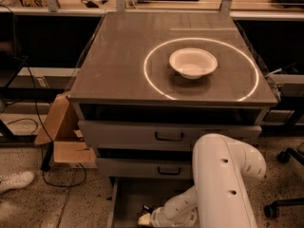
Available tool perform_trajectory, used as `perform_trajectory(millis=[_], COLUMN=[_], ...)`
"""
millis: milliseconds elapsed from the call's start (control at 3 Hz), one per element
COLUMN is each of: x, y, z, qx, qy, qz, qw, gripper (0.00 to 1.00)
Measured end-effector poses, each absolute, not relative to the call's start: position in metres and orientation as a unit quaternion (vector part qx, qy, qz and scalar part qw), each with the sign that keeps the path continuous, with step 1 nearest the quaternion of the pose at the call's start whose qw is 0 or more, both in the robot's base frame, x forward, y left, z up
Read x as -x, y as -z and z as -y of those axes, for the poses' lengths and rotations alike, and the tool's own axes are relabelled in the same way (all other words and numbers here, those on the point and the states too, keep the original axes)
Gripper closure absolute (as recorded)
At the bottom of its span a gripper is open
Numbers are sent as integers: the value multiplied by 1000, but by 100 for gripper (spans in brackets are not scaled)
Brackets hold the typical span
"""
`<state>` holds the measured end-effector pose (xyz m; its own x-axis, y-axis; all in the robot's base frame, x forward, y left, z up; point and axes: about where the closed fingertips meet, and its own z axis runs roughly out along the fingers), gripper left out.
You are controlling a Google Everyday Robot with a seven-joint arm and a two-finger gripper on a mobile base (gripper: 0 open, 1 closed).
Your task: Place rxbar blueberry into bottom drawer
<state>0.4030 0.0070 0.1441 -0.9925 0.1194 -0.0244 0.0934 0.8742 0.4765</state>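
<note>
Down at the bottom centre of the frame, the gripper [144, 218] is low inside the pulled-out bottom drawer [127, 197], with the fat white arm [223, 184] folding in from the lower right. Whether the gripper is clamped or released, I cannot tell from here, because its tip sits right at the frame's lower edge. The rxbar blueberry [148, 208] looks to be that small dark shape just above the tip, inside the drawer, but whether it is held or lying on the drawer floor I can't say. This reads as the release stage, very late in the task. To do it well, the gripper should go low over the grey floor, well inside the left wall, and let go flat so the bar doesn't skid. Then it should lift straight up and out toward the bottom edge of the frame, minding the middle drawer [169, 171] overhanging just above. Up top, the white bowl [193, 63] sits inside the ring of light, well apart from the action.
</note>
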Motion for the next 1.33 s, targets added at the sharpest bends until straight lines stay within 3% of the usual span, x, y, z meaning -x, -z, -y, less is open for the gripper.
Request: perform_trajectory(millis=[667, 1333], x=[-395, -395], y=[-121, -121], z=[0, 0], qx=[-74, -74], qy=[-233, -233], qz=[-970, -970], qw=[6, 6], gripper=[100, 50])
